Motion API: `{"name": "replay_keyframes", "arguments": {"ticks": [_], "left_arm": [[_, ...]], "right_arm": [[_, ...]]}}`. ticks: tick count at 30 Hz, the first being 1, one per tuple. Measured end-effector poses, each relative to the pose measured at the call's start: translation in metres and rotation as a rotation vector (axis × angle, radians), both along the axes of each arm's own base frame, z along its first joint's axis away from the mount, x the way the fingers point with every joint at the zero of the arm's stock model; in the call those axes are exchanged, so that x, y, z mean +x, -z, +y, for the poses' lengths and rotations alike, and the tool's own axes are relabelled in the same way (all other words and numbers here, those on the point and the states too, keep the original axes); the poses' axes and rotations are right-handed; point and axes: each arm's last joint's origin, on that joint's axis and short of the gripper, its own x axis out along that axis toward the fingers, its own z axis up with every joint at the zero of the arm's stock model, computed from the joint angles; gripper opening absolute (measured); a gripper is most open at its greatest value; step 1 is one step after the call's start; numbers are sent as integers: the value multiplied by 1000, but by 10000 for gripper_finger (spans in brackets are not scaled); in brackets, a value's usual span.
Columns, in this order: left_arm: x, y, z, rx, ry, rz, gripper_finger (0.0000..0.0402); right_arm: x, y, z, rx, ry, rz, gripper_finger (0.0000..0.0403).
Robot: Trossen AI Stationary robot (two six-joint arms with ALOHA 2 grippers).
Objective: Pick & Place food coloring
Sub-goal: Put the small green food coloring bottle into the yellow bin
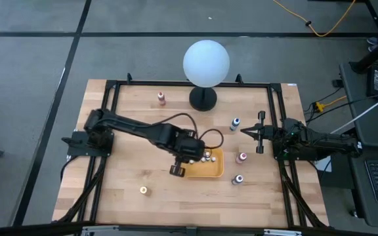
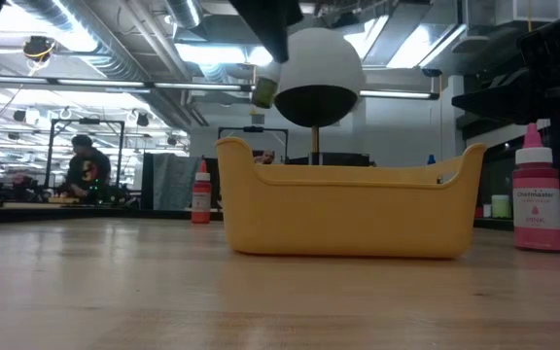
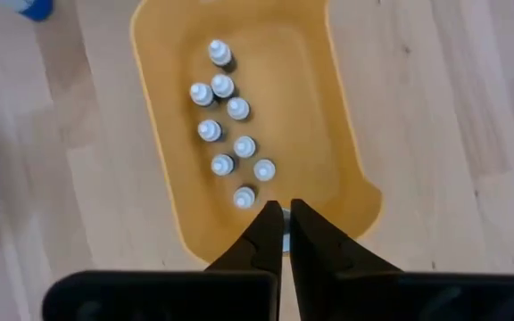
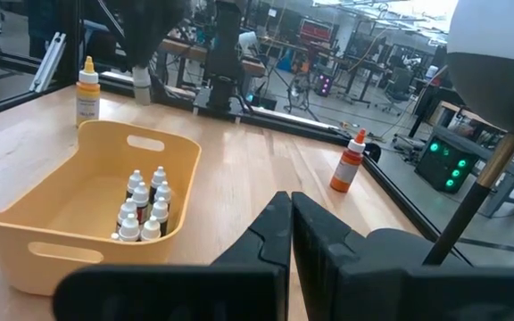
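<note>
The yellow tray (image 1: 216, 172) sits at mid-table and holds several small food coloring bottles (image 3: 226, 134) standing upright with pale caps. My left gripper (image 3: 282, 209) hangs over the tray's left end (image 1: 177, 170), shut on one small yellowish bottle (image 2: 265, 90). Other bottles stand on the table: orange-red (image 1: 161, 98), blue (image 1: 235, 123), pink (image 1: 242, 157), a dark one (image 1: 238, 178) and yellow (image 1: 144, 190). My right gripper (image 4: 290, 214) waits shut near the table's right edge (image 1: 247, 131), pointing at the tray. My left gripper pinches the small yellowish bottle (image 4: 141, 85) between its two fingers, coming from above and pointing down. Only a pale sliver (image 3: 284, 241) shows between the fingers in the left wrist view. The bottle hangs below the fingertips, lifted clear above the tray's end rim (image 3: 364, 209).
A lamp with a white globe (image 1: 206, 62) on a black base (image 1: 203, 99) stands behind the tray toward the far edge. A black frame (image 1: 110, 88) borders the table. Bare wood lies between the tray and the near edge. A person (image 2: 86, 165) is far off in the room.
</note>
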Motion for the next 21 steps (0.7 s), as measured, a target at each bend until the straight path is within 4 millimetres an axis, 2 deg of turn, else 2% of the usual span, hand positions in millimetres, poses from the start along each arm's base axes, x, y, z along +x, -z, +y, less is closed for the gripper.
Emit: {"name": "replay_keyframes", "arguments": {"ticks": [5,8,11,16,21], "left_arm": [[-24,1,2,-19,-21,-128,3],[-35,13,1,-50,-19,-216,3],[-42,26,3,-61,-34,-222,3],[-43,40,4,-54,-42,-229,3],[-40,45,5,-68,-31,-257,3]], "right_arm": [[0,0,0,0,0,1,16],[0,0,0,0,0,1,16],[0,0,0,0,0,1,16],[0,0,0,0,0,1,16],[0,0,0,0,0,1,16]]}}
